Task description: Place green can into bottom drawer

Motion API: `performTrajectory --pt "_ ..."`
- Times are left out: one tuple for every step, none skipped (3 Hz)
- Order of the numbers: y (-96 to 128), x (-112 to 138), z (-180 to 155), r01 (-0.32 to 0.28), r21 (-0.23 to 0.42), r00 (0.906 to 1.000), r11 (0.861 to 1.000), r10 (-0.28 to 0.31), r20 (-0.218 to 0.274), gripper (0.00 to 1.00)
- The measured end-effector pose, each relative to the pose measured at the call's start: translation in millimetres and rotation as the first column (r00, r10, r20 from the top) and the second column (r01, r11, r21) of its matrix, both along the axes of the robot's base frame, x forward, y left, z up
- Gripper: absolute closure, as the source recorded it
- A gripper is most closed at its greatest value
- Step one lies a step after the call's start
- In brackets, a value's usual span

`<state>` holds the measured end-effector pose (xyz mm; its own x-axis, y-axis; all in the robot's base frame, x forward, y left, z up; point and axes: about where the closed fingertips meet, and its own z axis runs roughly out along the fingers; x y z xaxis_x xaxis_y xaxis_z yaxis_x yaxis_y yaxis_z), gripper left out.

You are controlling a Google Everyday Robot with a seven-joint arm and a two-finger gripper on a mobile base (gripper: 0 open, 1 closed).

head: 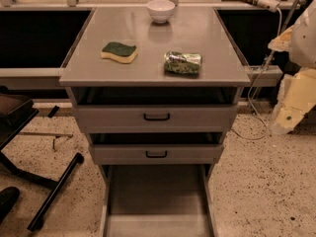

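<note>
The green can [183, 63] lies sideways on the table [197, 31], long way 9 to 3 o'clock, at 10 o'clock from the end effector [289, 105] by the right edge, and I cannot tell if that is open.

1. Grey cabinet top [207, 33], flat and plain, carrying three things.
2. Way at the back, near the middle: small white bowl [161, 10], upright.
3. Front left: sponge [119, 52], yellow with the green side up.
4. Front right: green can [183, 62] on its side, well apart from the sponge.
5. Off past the right edge, higher than the top: gripper [286, 117], touching none of it.
</note>
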<state>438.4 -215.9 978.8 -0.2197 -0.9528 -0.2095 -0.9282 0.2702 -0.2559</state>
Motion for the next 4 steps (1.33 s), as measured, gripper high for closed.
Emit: performTrajectory --pt "0.0 0.0 0.0 0.000 0.000 1.0000 1.000 0.000 0.000 0.00" --pt "2.0 17.0 2.7 -0.026 -0.027 0.9993 0.999 0.026 0.025 0.00" --pt "8.8 75.4 10.4 -0.070 -0.064 0.9916 0.995 0.077 0.104 0.00" --pt "26.3 139.1 16.7 -0.118 -0.088 0.9774 0.989 0.131 0.166 0.00"
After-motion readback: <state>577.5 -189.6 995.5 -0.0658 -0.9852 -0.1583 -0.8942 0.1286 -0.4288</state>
